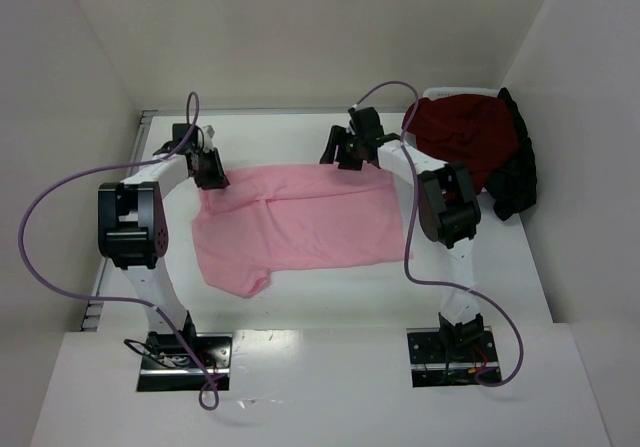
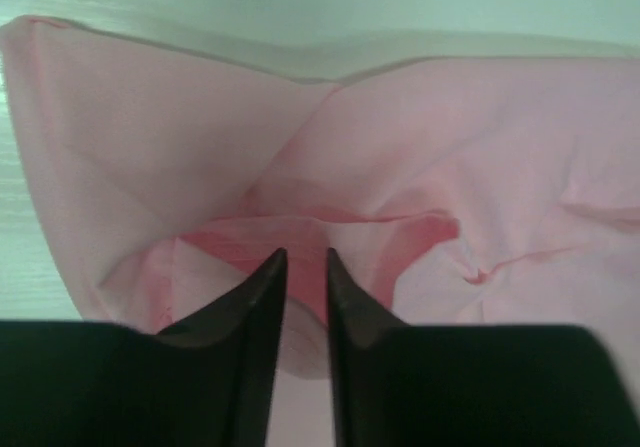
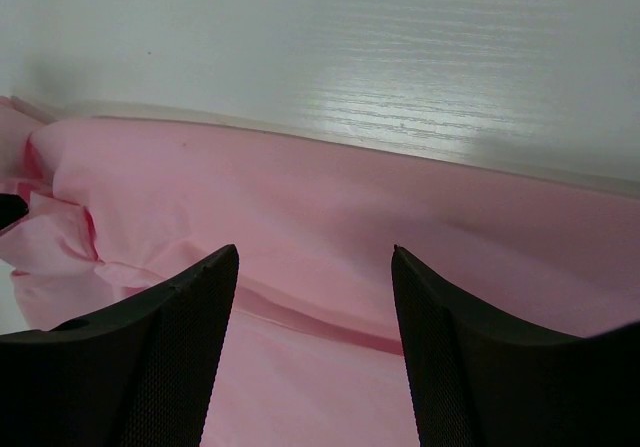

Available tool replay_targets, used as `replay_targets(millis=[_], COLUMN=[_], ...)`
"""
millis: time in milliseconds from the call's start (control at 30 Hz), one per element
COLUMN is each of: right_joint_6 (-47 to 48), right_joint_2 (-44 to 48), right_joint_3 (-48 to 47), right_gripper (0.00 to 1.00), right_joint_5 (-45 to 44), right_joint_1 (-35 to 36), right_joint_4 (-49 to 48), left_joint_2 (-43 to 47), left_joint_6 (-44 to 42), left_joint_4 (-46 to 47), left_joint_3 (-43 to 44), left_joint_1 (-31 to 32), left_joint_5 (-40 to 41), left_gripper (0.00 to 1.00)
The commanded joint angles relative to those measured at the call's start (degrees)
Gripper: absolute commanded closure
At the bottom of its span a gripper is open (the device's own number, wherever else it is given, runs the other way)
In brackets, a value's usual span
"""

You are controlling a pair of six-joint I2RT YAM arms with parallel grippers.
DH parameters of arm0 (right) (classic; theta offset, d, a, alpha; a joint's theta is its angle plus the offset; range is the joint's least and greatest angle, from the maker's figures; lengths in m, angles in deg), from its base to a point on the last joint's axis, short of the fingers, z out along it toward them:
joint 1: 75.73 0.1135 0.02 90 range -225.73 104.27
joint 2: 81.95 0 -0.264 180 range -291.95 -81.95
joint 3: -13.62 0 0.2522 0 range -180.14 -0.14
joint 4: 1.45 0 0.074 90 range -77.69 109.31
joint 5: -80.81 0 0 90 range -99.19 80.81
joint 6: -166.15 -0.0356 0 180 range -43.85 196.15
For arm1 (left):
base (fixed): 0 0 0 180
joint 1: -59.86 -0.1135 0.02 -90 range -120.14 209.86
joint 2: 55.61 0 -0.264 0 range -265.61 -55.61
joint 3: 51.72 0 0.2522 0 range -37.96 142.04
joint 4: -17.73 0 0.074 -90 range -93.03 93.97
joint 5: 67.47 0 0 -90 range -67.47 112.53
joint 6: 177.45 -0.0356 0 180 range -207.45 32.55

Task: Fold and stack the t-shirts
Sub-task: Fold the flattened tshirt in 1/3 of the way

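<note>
Both arms share one build. The left arm (image 1: 150,262) and the right arm (image 1: 458,267) have white link shells joined by black joint housings, and the bulkiest housing sits midway back from each tool. The left tool (image 1: 210,169) and the right tool (image 1: 345,149) are black.

A purple cable (image 1: 38,257) runs from behind the left tool to the left base plate (image 1: 150,352). A second purple cable (image 1: 385,88) runs from behind the right tool to the right base plate (image 1: 425,342). Both plates are mostly black, and red wiring (image 1: 480,365) shows at the right one.

The left fingers (image 2: 262,297) are matte black and taper to narrow tips. The right fingers (image 3: 185,317) are matte black and broader, with a fine mesh texture.
</note>
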Motion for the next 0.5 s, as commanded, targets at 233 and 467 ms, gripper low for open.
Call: replay_targets(millis=[233,467], right_joint_6=[1.0,1.0], right_joint_2=[3.1,2.6], right_joint_3=[0.3,0.9], right_gripper=[0.31,0.31], right_joint_5=[-0.8,-0.8], right_joint_1=[0.5,0.5], right_joint_4=[-2.1,-2.1], left_joint_2=[4.8,9.8], left_joint_6=[-5.1,-6.2], left_joint_4=[-3.8,-7.6], left_joint_3=[-2.4,-4.4], left_joint_1=[-0.1,-0.1], left_joint_5=[-7.4,-8.7], left_gripper=[1.0,1.0])
